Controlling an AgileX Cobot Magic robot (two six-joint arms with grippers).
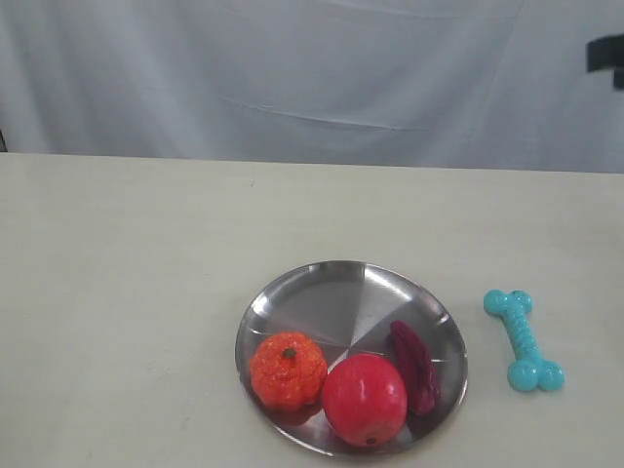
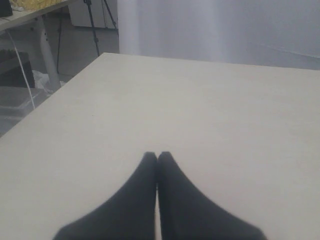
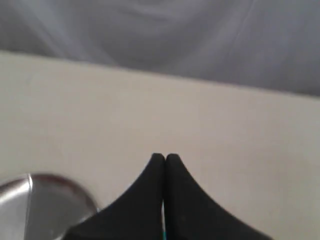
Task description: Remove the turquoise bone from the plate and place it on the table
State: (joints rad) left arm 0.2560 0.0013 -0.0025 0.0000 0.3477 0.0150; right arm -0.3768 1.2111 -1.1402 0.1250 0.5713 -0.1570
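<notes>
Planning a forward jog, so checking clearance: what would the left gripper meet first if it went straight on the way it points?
The way looks free: the shut left gripper points over the table toward the pale curtain, though depth is unclear.

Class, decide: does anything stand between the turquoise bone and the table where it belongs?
Nothing visible does. The turquoise bone already lies on the table, beside the plate, clear of its rim.

Text: nothing readable in any view right now.
Marks on turquoise bone (image 1: 524, 341), plate (image 1: 331, 297), table (image 1: 127, 292): none, no brand or number showing.
</notes>
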